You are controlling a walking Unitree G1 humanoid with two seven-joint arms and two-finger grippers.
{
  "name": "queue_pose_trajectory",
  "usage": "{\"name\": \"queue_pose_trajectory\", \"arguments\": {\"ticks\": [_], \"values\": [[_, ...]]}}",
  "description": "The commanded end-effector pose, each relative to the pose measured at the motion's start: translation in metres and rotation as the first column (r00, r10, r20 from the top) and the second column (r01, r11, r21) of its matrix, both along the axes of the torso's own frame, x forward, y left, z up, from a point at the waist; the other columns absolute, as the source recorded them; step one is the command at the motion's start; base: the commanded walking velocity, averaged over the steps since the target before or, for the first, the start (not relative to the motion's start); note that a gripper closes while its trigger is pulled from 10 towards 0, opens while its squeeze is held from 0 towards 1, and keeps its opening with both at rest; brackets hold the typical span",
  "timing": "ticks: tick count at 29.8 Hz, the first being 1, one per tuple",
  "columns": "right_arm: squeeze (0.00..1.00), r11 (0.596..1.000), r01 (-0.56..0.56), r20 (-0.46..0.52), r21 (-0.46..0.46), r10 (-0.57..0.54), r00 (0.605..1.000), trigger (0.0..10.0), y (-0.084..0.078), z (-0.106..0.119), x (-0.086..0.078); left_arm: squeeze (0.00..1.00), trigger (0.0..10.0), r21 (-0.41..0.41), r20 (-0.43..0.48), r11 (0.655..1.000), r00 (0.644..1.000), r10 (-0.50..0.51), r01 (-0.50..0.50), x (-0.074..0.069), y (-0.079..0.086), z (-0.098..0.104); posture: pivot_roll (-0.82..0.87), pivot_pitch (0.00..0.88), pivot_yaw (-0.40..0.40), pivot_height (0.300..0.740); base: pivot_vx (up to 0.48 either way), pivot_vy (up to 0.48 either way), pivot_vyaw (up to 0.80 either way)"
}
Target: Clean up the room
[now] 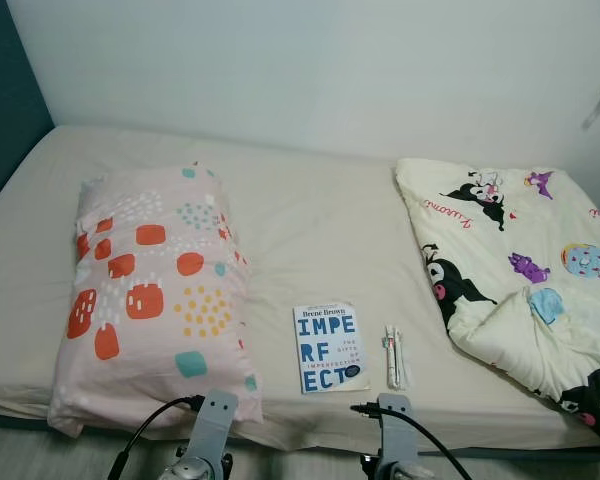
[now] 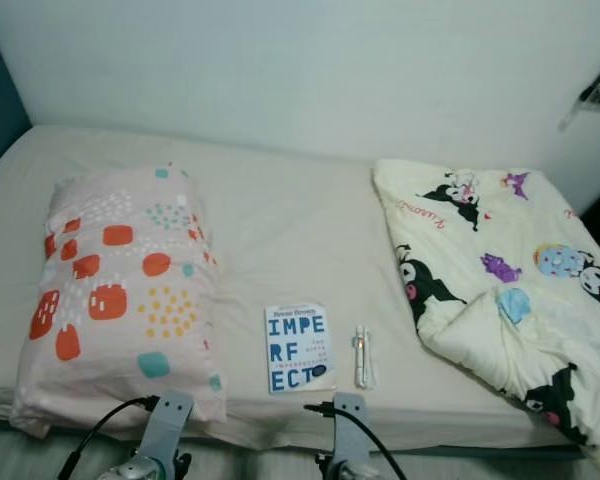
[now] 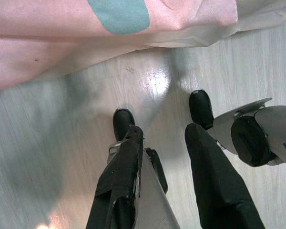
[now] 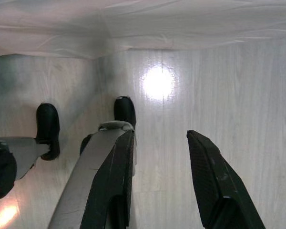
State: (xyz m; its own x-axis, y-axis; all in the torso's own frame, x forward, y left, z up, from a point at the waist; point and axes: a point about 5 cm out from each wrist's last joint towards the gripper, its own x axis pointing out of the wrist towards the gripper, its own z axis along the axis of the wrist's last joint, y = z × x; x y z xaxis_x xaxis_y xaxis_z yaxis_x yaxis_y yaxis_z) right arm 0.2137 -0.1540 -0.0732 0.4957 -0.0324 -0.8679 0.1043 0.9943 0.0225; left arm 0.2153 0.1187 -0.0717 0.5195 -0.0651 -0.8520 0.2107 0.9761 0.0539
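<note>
I am standing at the near edge of the cream-sheeted bed, both arms hanging low over the pale wood-look floor. The left claw points down at the boards with its two black fingers spread and nothing between them; the right claw hangs the same way, parted and empty.

Going left to right in the head view: the pink pillow with orange, yellow and teal patches fills the left middle, long axis running away from me toward the wall. At lower centre lies the white paperback book with big blue letters, flat, its spine side to the left, title upright to me, long axis front to back. Just beside it sits a slim white pen-like item, also lying front to back. The crumpled cream quilt with cartoon prints takes the right side.

I judge the book the next pick. I would raise the right arm, come straight down, and pinch across the short width at the near edge.
</note>
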Motion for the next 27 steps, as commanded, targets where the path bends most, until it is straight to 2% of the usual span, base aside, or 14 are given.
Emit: {"name": "queue_pose_trajectory", "arguments": {"ticks": [1,6,9,10,15,16,17,18,21,23,24,25,26,27], "values": [[0.0,1.0,-0.004,-0.021,-0.008,0.004,1.0,10.0,0.001,-0.004,-0.006,0.0,10.0,0.001,-0.017,1.0,1.0,-0.008,0.008,-0.004,-0.001,-0.002,0.07,0.0,-0.062,0.74,0.0,0.0,0.0],[0.0,0.999,-0.037,-0.007,-0.018,0.037,0.999,10.0,0.006,-0.002,-0.003,0.0,10.0,0.03,0.001,0.999,1.0,0.012,-0.012,0.0,0.007,0.0,0.07,0.0,-0.044,0.74,0.0,0.0,0.0],[0.0,0.998,-0.057,0.03,-0.016,0.057,0.998,10.0,0.009,0.001,0.002,0.0,10.0,0.066,0.028,0.997,0.999,0.029,-0.03,0.005,0.018,0.002,0.07,0.0,-0.03,0.74,0.0,0.0,0.0],[0.0,0.997,-0.079,0.078,-0.009,0.079,0.994,10.0,0.01,0.006,0.01,0.0,10.0,0.08,0.057,0.996,0.998,0.03,-0.035,0.011,0.023,0.006,0.07,0.0,-0.025,0.74,0.0,0.0,0.0],[0.0,0.994,-0.101,0.119,-0.029,0.104,0.987,10.0,0.008,0.01,0.016,0.0,10.0,0.093,0.092,0.995,0.996,0.015,-0.024,0.015,0.028,0.009,0.07,0.001,-0.02,0.74,0.0,0.0,0.0],[0.0,0.993,-0.106,0.152,-0.043,0.111,0.982,10.0,0.006,0.014,0.022,0.0,10.0,0.097,0.126,0.995,0.992,0.011,-0.023,0.019,0.032,0.012,0.07,0.004,-0.019,0.74,0.0,0.0,0.0],[0.0,0.991,-0.118,0.228,-0.062,0.13,0.965,10.0,0.004,0.023,0.034,0.0,10.0,0.102,0.201,0.994,0.98,0.014,-0.035,0.025,0.039,0.017,0.06,0.013,-0.02,0.74,0.0,0.0,0.0],[0.0,0.991,-0.118,0.228,-0.062,0.13,0.965,10.0,0.004,0.023,0.034,0.0,10.0,0.102,0.201,0.994,0.98,0.014,-0.035,0.025,0.039,0.017,0.06,0.013,-0.02,0.74,0.0,0.0,0.0],[0.0,0.985,-0.155,0.333,-0.07,0.17,0.927,10.0,0.006,0.036,0.049,0.0,10.0,0.089,0.284,0.994,0.958,0.041,-0.069,0.029,0.055,0.023,0.07,0.018,-0.024,0.74,0.0,0.0,0.0],[0.0,0.979,-0.186,0.425,-0.082,0.203,0.882,10.0,0.011,0.048,0.06,0.0,10.0,0.09,0.39,0.993,0.92,0.033,-0.074,0.032,0.077,0.034,0.07,0.02,-0.028,0.74,0.0,0.0,0.0],[0.0,0.98,-0.188,0.479,-0.06,0.194,0.856,10.0,0.016,0.054,0.064,0.0,10.0,0.077,0.473,0.993,0.88,0.045,-0.092,0.037,0.082,0.046,0.07,0.021,-0.026,0.74,0.0,0.0,0.0],[0.0,0.981,-0.189,0.513,-0.044,0.184,0.838,10.0,0.019,0.059,0.067,0.0,10.0,0.066,0.527,0.992,0.848,0.054,-0.104,0.041,0.085,0.056,0.07,0.021,-0.026,0.74,0.0,0.0,0.0],[0.0,0.981,-0.189,0.513,-0.044,0.184,0.838,10.0,0.019,0.059,0.067,0.0,10.0,0.066,0.527,0.992,0.848,0.054,-0.104,0.041,0.085,0.056,0.07,0.021,-0.026,0.74,0.0,0.0,0.0],[0.0,0.983,-0.185,0.551,-0.024,0.167,0.817,10.0,0.024,0.063,0.069,0.0,10.0,0.058,0.599,0.99,0.798,0.067,-0.127,0.045,0.085,0.068,0.07,0.021,-0.019,0.74,0.0,0.0,0.0]]}}
